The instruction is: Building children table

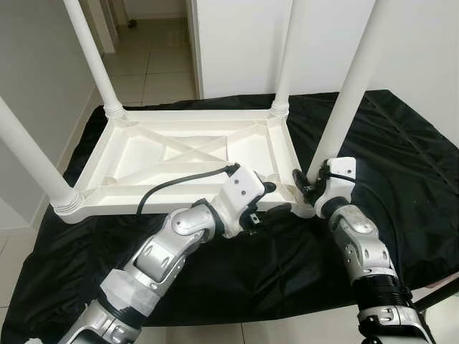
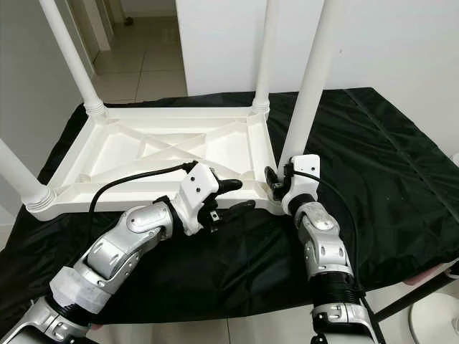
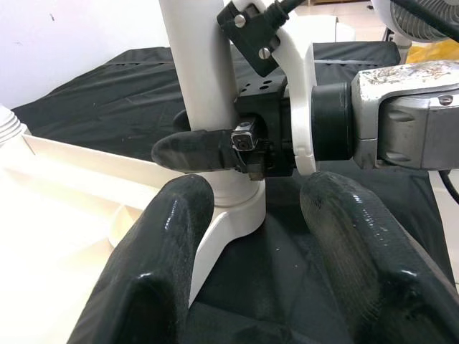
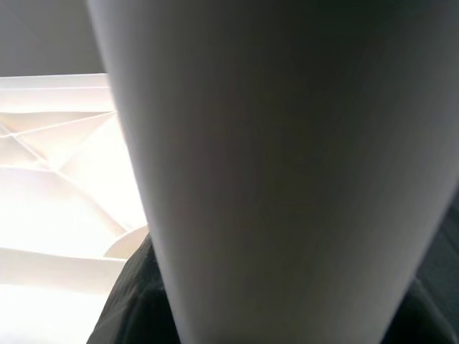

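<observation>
Right gripper [image 2: 276,180] clenches the near-right leg [image 2: 305,100] at its socket; left gripper [image 2: 233,197] hovers released beside. All four legs stand in the upturned tabletop [image 2: 129,154]; flipping remains.

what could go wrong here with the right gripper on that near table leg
1. The right gripper grips the near right leg low at its socket; a sideways pull could tilt the tall leg or cross-seat it.
2. The upturned tabletop lies on a loose black cloth, so twisting may slide it.
3. The open left gripper sits close beside the corner and could get bumped.
</observation>
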Controlling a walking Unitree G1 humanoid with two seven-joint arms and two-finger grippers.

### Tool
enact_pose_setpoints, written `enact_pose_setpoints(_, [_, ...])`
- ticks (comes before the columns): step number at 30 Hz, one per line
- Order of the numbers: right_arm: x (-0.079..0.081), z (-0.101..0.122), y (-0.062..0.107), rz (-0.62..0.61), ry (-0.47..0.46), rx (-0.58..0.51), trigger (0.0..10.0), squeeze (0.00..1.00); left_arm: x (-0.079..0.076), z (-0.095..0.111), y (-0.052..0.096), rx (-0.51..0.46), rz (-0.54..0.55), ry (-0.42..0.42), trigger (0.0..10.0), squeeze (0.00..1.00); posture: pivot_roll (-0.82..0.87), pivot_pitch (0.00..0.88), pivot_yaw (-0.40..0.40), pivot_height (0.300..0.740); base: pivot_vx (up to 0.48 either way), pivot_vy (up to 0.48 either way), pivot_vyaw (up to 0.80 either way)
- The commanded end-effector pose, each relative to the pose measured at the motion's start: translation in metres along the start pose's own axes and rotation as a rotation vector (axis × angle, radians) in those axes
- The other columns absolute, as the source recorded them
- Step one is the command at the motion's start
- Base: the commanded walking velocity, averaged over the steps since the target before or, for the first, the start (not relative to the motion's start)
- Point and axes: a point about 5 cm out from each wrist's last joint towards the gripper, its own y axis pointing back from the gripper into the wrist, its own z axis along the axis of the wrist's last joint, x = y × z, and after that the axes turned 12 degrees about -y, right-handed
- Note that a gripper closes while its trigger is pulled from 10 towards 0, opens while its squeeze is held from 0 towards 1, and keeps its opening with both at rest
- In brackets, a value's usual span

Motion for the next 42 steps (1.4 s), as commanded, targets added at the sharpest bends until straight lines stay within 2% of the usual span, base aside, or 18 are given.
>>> enact_pose_setpoints(1, [-0.006, -0.003, 0.003, -0.101, -0.086, 0.007, 10.0, 0.00, -0.008, 0.001, 0.001, -0.016, -0.112, 0.000, 10.0, 0.00, -0.12, 0.000, 0.046, 0.740, 0.000, 0.000, 0.00])
enact_pose_setpoints(2, [-0.002, -0.004, 0.004, -0.152, -0.096, -0.003, 10.0, 0.00, -0.008, 0.000, 0.001, -0.015, -0.114, -0.001, 10.0, 0.00, -0.12, 0.000, 0.047, 0.740, 0.000, 0.000, 0.00])
enact_pose_setpoints(3, [-0.002, -0.004, 0.004, -0.152, -0.096, -0.003, 10.0, 0.00, -0.008, 0.000, 0.001, -0.015, -0.114, -0.001, 10.0, 0.00, -0.12, 0.000, 0.047, 0.740, 0.000, 0.000, 0.00])
enact_pose_setpoints(5, [0.005, -0.008, 0.007, -0.275, -0.100, -0.007, 10.0, 0.00, -0.009, 0.000, 0.001, -0.016, -0.116, -0.002, 10.0, 0.00, -0.12, 0.000, 0.046, 0.740, 0.000, 0.000, 0.00])
enact_pose_setpoints(8, [0.012, -0.012, 0.011, -0.366, -0.095, -0.013, 10.0, 0.00, -0.009, 0.000, 0.001, -0.017, -0.117, -0.003, 10.0, 0.00, -0.12, 0.000, 0.046, 0.740, 0.000, 0.000, 0.00])
enact_pose_setpoints(11, [0.016, -0.014, 0.012, -0.406, -0.093, -0.019, 10.0, 0.00, -0.009, 0.000, 0.001, -0.017, -0.118, -0.003, 10.0, 0.00, -0.12, 0.000, 0.047, 0.740, 0.000, 0.000, 0.00])
enact_pose_setpoints(13, [0.028, -0.021, 0.019, -0.494, -0.105, -0.041, 10.0, 0.00, -0.009, 0.001, 0.000, -0.021, -0.121, -0.004, 10.0, 0.00, -0.12, 0.000, 0.050, 0.740, 0.000, 0.000, 0.00])
enact_pose_setpoints(16, [0.037, -0.025, 0.022, -0.525, -0.134, -0.043, 10.0, 0.00, -0.009, 0.001, 0.000, -0.023, -0.125, -0.005, 10.0, 0.00, -0.12, 0.000, 0.050, 0.740, 0.000, 0.000, 0.00])
enact_pose_setpoints(22, [0.032, -0.020, 0.023, -0.548, -0.136, -0.057, 10.0, 0.00, -0.009, 0.001, 0.000, -0.024, -0.128, -0.005, 10.0, 0.00, -0.12, 0.000, 0.050, 0.740, 0.000, 0.000, 0.00])
enact_pose_setpoints(23, [0.031, -0.019, 0.023, -0.550, -0.134, -0.064, 10.0, 0.13, -0.010, 0.001, 0.000, -0.024, -0.129, -0.005, 10.0, 0.00, -0.13, 0.000, 0.050, 0.740, 0.000, 0.000, 0.00])
enact_pose_setpoints(24, [0.031, -0.019, 0.023, -0.550, -0.134, -0.064, 10.0, 0.13, -0.010, 0.001, 0.000, -0.024, -0.129, -0.005, 10.0, 0.00, -0.13, 0.000, 0.050, 0.740, 0.000, 0.000, 0.00])
enact_pose_setpoints(25, [0.031, -0.017, 0.024, -0.543, -0.130, -0.076, 10.0, 1.00, -0.010, 0.001, 0.000, -0.024, -0.128, -0.005, 10.0, 0.00, -0.13, 0.000, 0.048, 0.740, 0.000, 0.000, 0.00])
enact_pose_setpoints(33, [0.028, -0.011, 0.026, -0.446, -0.133, -0.110, 10.0, 1.00, -0.010, 0.001, 0.000, -0.022, -0.125, -0.003, 10.0, 0.00, -0.13, 0.000, 0.046, 0.740, 0.000, 0.000, 0.00])
enact_pose_setpoints(34, [0.026, -0.013, 0.026, -0.413, -0.143, -0.097, 10.0, 0.90, -0.011, 0.001, 0.000, -0.022, -0.125, -0.002, 10.0, 0.00, -0.13, 0.000, 0.044, 0.740, 0.000, 0.000, 0.00])
enact_pose_setpoints(37, [0.025, -0.014, 0.027, -0.391, -0.149, -0.088, 10.0, 0.90, -0.011, 0.001, 0.000, -0.022, -0.125, -0.002, 10.0, 0.00, -0.13, 0.000, 0.044, 0.740, 0.000, 0.000, 0.00])
enact_pose_setpoints(38, [0.024, -0.014, 0.028, -0.366, -0.146, -0.082, 10.0, 0.00, -0.011, 0.001, 0.000, -0.022, -0.125, -0.001, 10.0, 0.00, -0.13, 0.000, 0.044, 0.740, 0.000, 0.000, 0.00])
enact_pose_setpoints(40, [0.012, -0.014, 0.032, -0.249, -0.092, -0.070, 10.0, 0.00, -0.011, 0.000, 0.000, -0.022, -0.124, -0.001, 10.0, 0.00, -0.13, 0.000, 0.043, 0.740, 0.000, 0.000, 0.00])
enact_pose_setpoints(42, [0.008, -0.013, 0.033, -0.213, -0.072, -0.066, 10.0, 0.00, -0.011, 0.000, 0.000, -0.022, -0.124, -0.001, 10.0, 0.00, -0.14, 0.000, 0.043, 0.740, 0.000, 0.000, 0.00])
